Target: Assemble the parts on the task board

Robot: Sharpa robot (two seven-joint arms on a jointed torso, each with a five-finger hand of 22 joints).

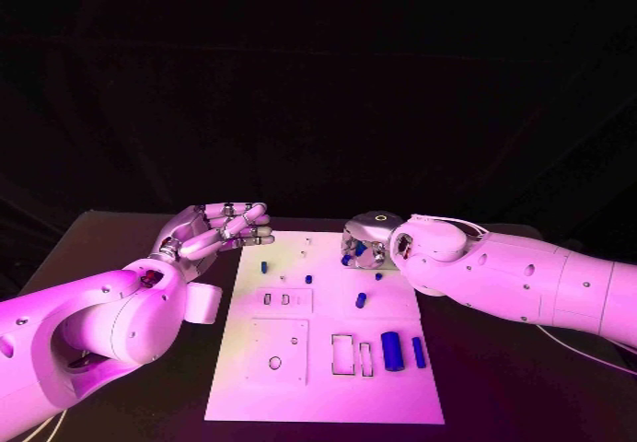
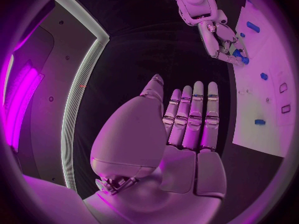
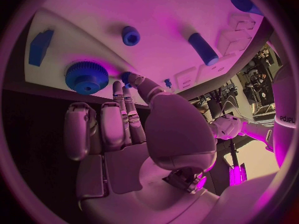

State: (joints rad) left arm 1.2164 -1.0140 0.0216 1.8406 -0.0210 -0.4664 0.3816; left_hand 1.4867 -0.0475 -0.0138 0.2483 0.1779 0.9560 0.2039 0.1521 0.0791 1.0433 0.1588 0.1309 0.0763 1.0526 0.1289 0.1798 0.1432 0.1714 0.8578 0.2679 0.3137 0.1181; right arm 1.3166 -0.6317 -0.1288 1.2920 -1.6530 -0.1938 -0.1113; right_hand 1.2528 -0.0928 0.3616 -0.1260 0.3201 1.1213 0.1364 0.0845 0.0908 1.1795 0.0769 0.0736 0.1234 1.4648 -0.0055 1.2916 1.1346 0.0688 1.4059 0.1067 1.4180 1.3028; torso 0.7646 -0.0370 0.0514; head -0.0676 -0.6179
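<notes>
Blue gear (image 3: 86, 77), likely hard light plastic, toothed rim offers grip, sits at task board (image 1: 324, 382) 1 o'clock corner. Right robot hand (image 1: 368, 243) over it, fingers reaching, grasp unclear. Left robot hand (image 1: 213, 232) empty, fingers straight, at 11 o'clock.

The task board (image 1: 332, 368) looks like smooth matt plastic; the blue parts, such as the cylinder (image 1: 393, 351) at near right, seem smooth plastic with slight gloss; the toothed wheel (image 3: 86, 77) has a ridged rim; both arms' shells are glossy hard plastic.
</notes>
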